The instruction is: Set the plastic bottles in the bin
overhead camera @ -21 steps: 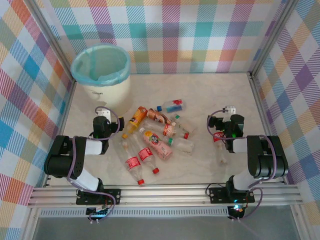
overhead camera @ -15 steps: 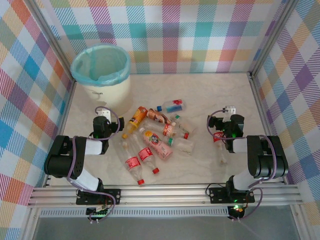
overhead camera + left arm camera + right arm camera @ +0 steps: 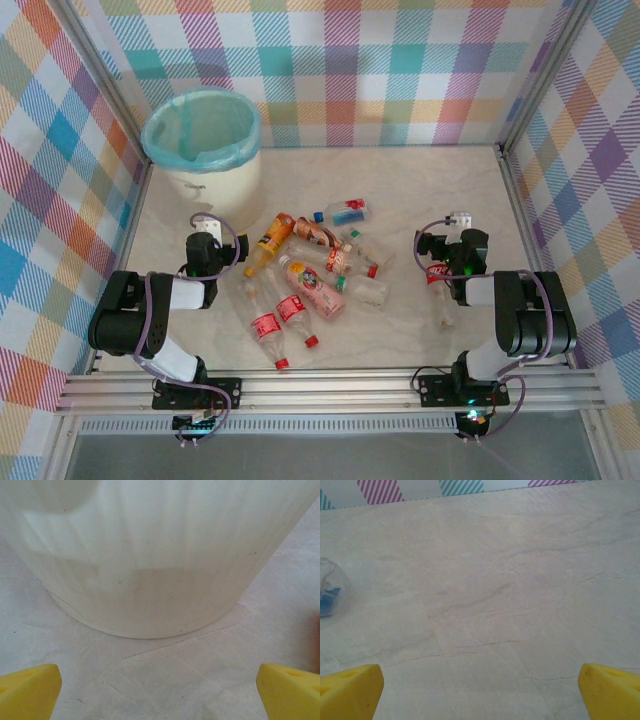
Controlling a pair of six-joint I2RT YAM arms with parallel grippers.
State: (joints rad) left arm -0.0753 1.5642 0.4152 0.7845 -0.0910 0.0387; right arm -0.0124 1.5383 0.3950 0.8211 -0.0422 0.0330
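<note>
Several plastic bottles (image 3: pixel 312 288) lie in a loose heap on the table's middle, with pink, orange (image 3: pixel 268 238), red (image 3: pixel 266 324) and blue (image 3: pixel 347 212) labels. One more bottle (image 3: pixel 441 300) lies beside my right arm. The bin (image 3: pixel 203 150), cream-white with a blue-green liner, stands at the far left. My left gripper (image 3: pixel 205 228) sits low just in front of it; the bin's wall (image 3: pixel 150 555) is close ahead, and the gripper (image 3: pixel 159 695) is open and empty. My right gripper (image 3: pixel 458 233) (image 3: pixel 480 695) is open over bare table, the blue-labelled bottle (image 3: pixel 329 594) at its left.
Checked walls (image 3: pixel 350 70) close the table in at the back and on both sides. An aluminium rail (image 3: pixel 330 385) runs along the near edge. Bare marble-look tabletop (image 3: pixel 420 190) lies between the heap and the back wall.
</note>
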